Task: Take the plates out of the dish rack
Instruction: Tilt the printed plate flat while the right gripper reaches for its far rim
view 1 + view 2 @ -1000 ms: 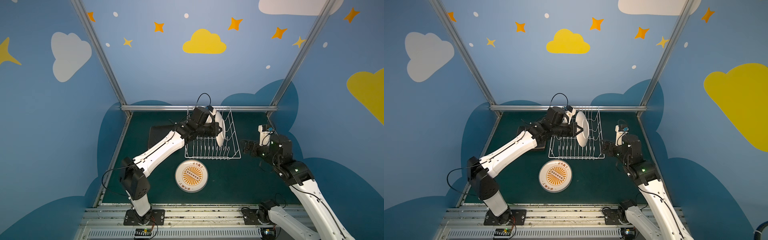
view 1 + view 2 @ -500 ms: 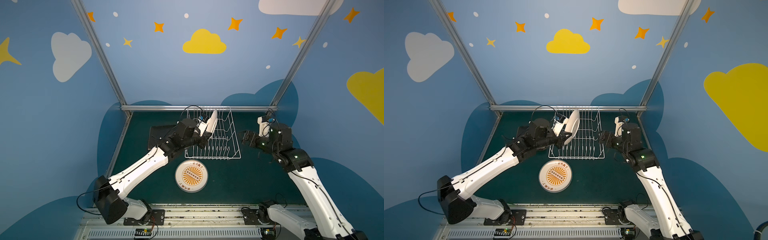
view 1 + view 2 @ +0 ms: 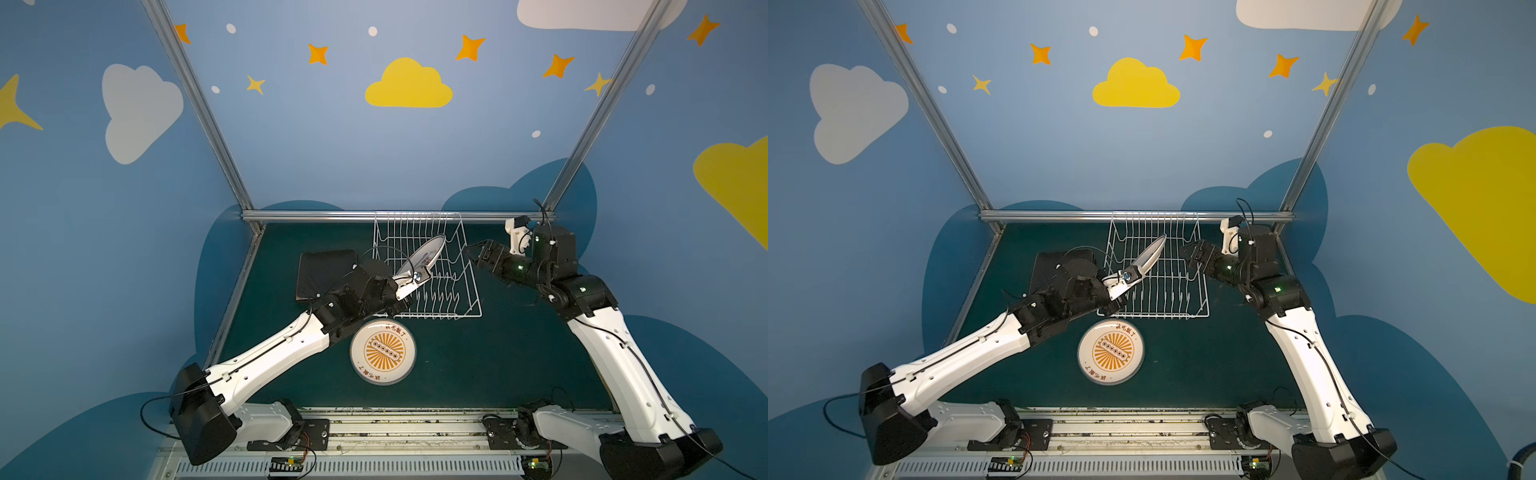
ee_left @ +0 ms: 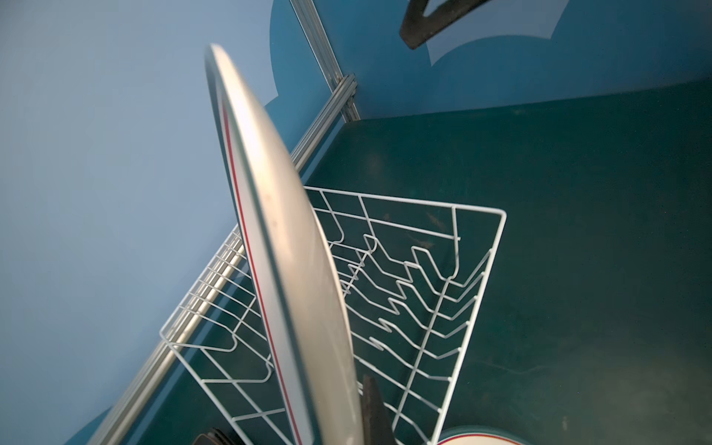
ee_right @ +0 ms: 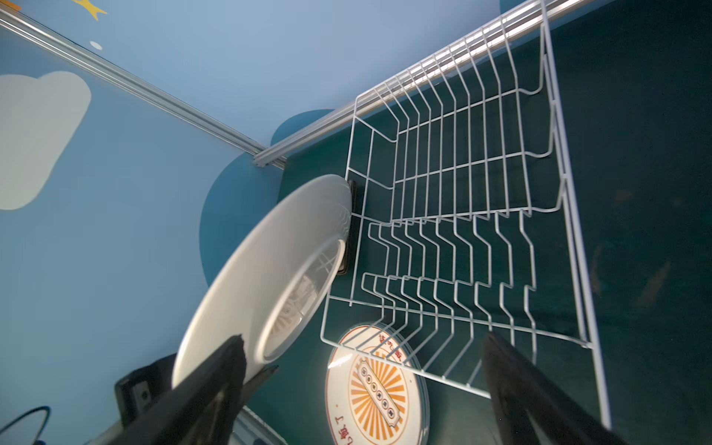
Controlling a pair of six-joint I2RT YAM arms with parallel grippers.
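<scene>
My left gripper (image 3: 411, 280) (image 3: 1127, 276) is shut on the lower rim of a round white plate (image 3: 424, 259) (image 3: 1152, 253), held tilted above the left side of the white wire dish rack (image 3: 449, 318) (image 3: 1167, 316). In the left wrist view the plate (image 4: 285, 250) shows edge-on with a thin red line, over the rack (image 4: 404, 199). No plate stands between the rack's tines. An orange sunburst plate (image 3: 383, 351) (image 5: 377, 389) lies flat in front of the rack. My right gripper (image 3: 473, 253) (image 5: 366, 397) hangs open and empty at the rack's right side.
A black rounded-square plate (image 3: 326, 270) (image 3: 1046, 270) lies flat on the green table left of the rack, partly under my left arm. An aluminium rail (image 3: 353, 216) and the blue back wall stand right behind the rack.
My left arm has drawn back to the left and lowered, carrying the white plate from the rack's middle to its left side and tilting it. My right arm rose and moved closer to the rack.
</scene>
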